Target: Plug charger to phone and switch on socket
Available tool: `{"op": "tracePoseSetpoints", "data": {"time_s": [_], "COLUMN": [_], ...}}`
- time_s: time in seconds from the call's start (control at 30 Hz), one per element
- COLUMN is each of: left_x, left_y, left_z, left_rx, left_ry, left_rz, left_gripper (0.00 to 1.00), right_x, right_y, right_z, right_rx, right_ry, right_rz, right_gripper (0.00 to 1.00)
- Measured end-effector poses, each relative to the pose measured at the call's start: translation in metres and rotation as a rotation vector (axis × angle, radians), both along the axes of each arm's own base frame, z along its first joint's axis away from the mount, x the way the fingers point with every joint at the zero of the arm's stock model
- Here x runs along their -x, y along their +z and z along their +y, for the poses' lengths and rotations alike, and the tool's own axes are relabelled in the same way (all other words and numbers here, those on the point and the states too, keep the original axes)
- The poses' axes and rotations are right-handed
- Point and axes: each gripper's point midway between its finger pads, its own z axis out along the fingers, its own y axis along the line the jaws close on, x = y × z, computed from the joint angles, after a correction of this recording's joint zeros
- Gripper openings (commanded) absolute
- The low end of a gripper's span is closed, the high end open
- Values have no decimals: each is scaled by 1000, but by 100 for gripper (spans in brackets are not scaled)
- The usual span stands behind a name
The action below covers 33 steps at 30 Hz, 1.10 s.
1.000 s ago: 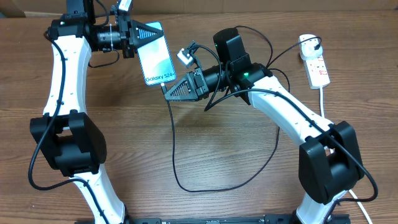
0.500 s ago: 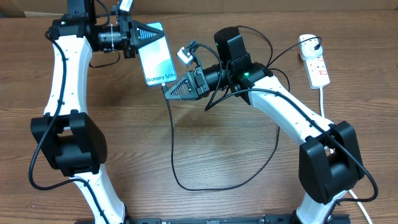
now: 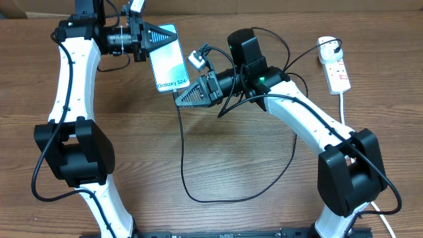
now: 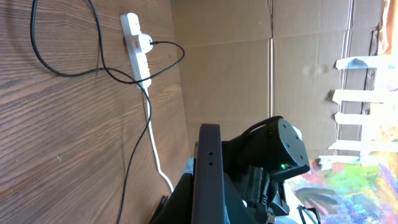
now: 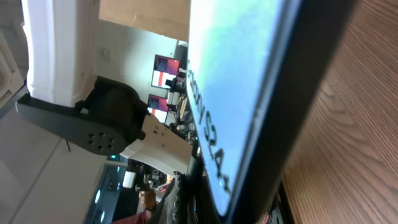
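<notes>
Brown wood-grain worktop point(image 3: 132, 165) carried both arms, and the phone point(image 3: 168, 63) was at the back of it, left of centre. The left gripper point(image 3: 162, 34) was clamped on the phone's far short end. In the left wrist view the phone point(image 4: 206, 168) showed edge-on as a thin dark bar running straight out from the camera. Its pale blue-teal screen faced up in the overhead view, with the "Galaxy S24+" line at the near short edge.

The right gripper point(image 3: 180, 99) sat tip-first against that near edge, just beside the lettering. From above, its fingers overlapped into one dark wedge, so I could not tell whether they were apart or together. The right wrist view was filled by the phone point(image 5: 242, 81) seen very close and slanted, with the lettering and dark bezel in sight.

The charger point(image 3: 185, 158) met the right gripper's tip at the phone's near edge, but the connector itself was hidden. From there the black cable dropped toward the front of the worktop, looped round to the right, and climbed back behind the right arm.

The socket point(image 3: 338, 74) lay flat at the back right, well apart from the phone. It had a white plug point(image 3: 327, 45) in its far end and red marks on its face. Its thick white cord point(image 3: 344, 106) trailed toward the front edge. The left wrist view showed the socket point(image 4: 137, 50) too, with a black lead curling out of the plug.
</notes>
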Motion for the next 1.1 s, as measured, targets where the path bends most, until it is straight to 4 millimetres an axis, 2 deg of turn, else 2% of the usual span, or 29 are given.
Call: {"op": "tracePoseSetpoints", "data": {"time_s": [0.37,1.1], "left_x": [-3,-4], "left_y": [-3,-4], "left_z": [1,2], "left_rx": [-27,-36], "left_ry": [4,10], "left_rz": [-39,-43], "left_gripper": [4,4], "right_x": [-9,-17], "right_y": [-19,-13], "right_z": [0,4], "right_rx": [95,97], "right_ry": [-82,-119], "right_rz": [41,66], "right_gripper": [4,4]}}
